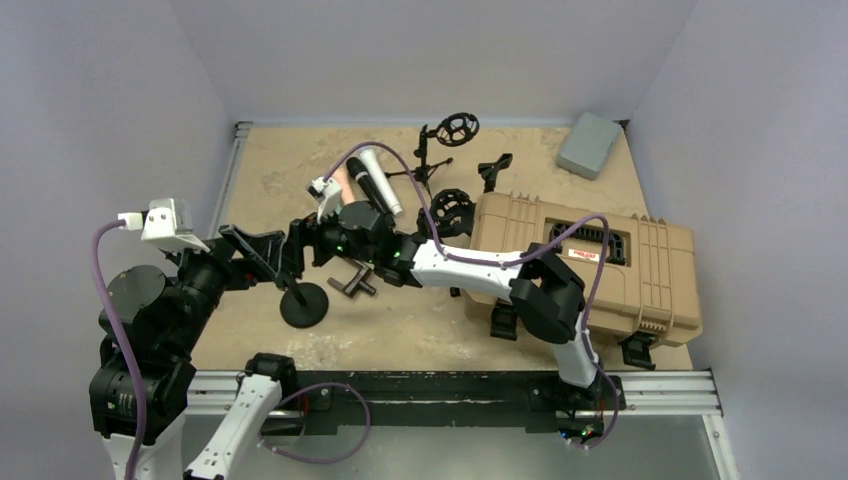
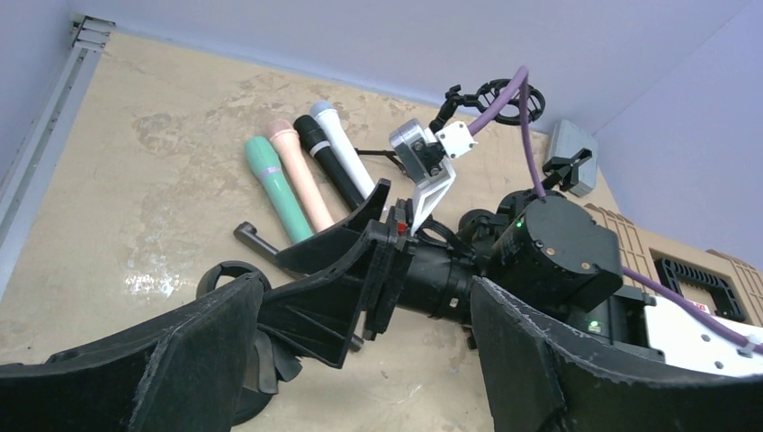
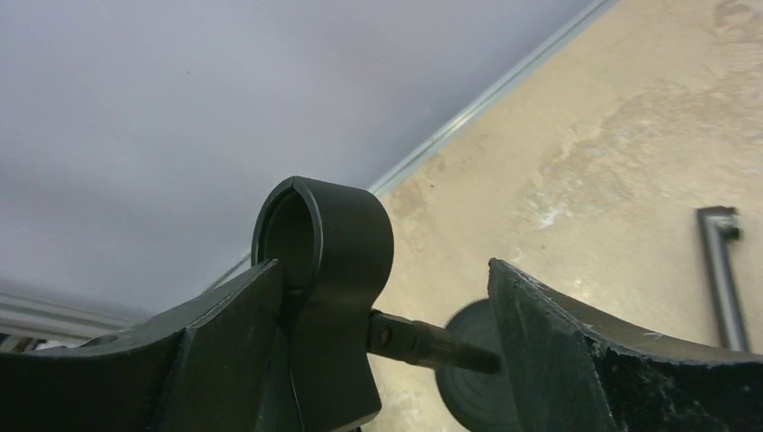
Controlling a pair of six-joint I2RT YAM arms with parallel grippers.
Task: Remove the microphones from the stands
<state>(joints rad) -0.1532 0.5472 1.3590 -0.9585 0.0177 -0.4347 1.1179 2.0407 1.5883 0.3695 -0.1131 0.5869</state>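
Note:
A black stand with a round base (image 1: 303,305) stands at the front left of the table. Its clip (image 3: 337,270) is an empty ring. It leans on the left finger of my open right gripper (image 3: 387,270), with the stand rod (image 3: 423,346) between the jaws. In the top view the right gripper (image 1: 300,245) meets my left gripper (image 1: 265,255) over the stand. The left gripper (image 2: 364,297) is open wide and holds nothing. Several microphones lie side by side on the table: green (image 2: 274,184), pink (image 2: 301,175), black (image 2: 328,166) and white (image 2: 346,153).
A tan hard case (image 1: 600,260) fills the right side. A grey box (image 1: 590,145) sits at the back right. Other black stands and shock mounts (image 1: 455,128) stand at the back. A black L-shaped bar (image 1: 352,283) lies by the stand.

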